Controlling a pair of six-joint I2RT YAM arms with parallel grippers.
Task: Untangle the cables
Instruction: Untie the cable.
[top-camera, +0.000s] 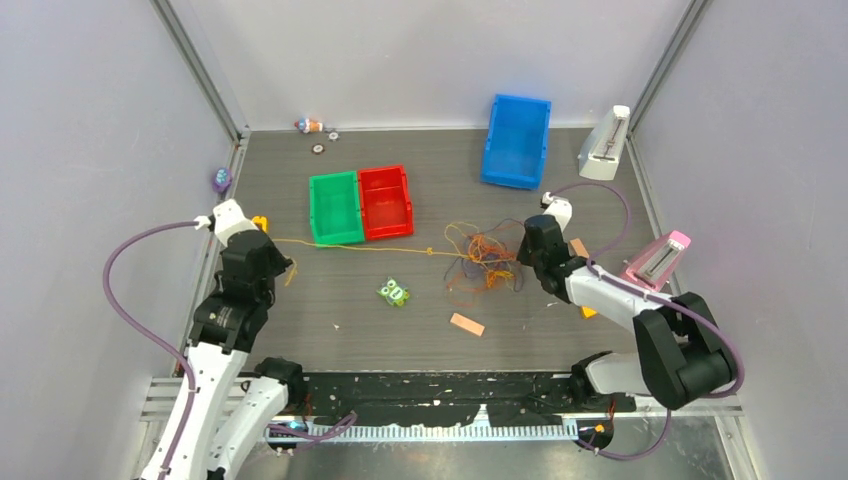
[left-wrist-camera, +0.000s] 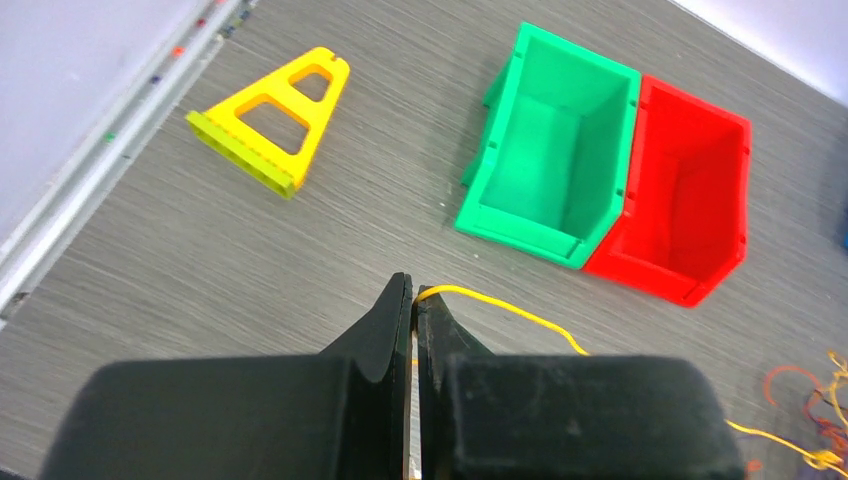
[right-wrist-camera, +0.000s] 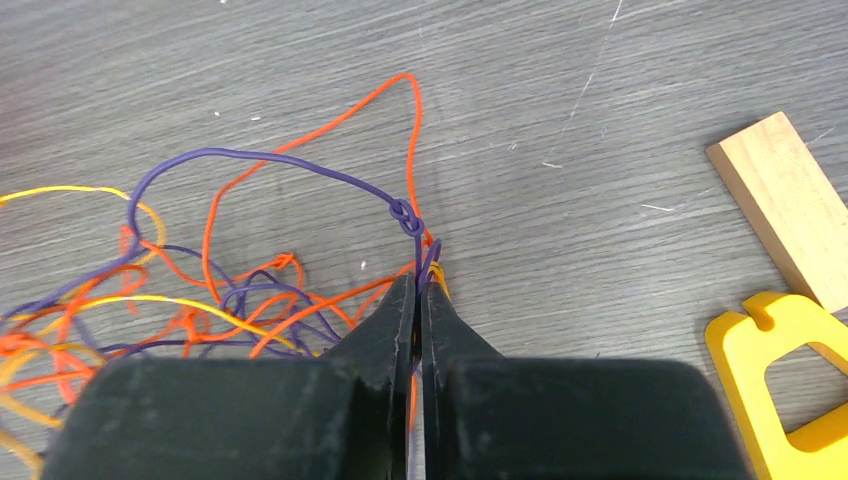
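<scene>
The cables (top-camera: 482, 258) lie as a tangle of orange, yellow and purple strands right of the table's middle. One yellow strand (top-camera: 345, 246) runs stretched out from the tangle leftward to my left gripper (top-camera: 284, 262). In the left wrist view my left gripper (left-wrist-camera: 414, 292) is shut on that yellow strand (left-wrist-camera: 520, 314). My right gripper (top-camera: 524, 256) sits at the tangle's right edge. In the right wrist view it (right-wrist-camera: 420, 282) is shut on purple, orange and yellow strands; a knotted purple strand (right-wrist-camera: 402, 214) loops just ahead of it.
Green bin (top-camera: 335, 207) and red bin (top-camera: 385, 201) stand side by side behind the stretched strand. A blue bin (top-camera: 517, 140) is at the back. A green toy (top-camera: 394, 292), a wooden block (top-camera: 467, 324), another block (right-wrist-camera: 785, 205) and yellow frames (left-wrist-camera: 272, 118) (right-wrist-camera: 790, 380) lie around.
</scene>
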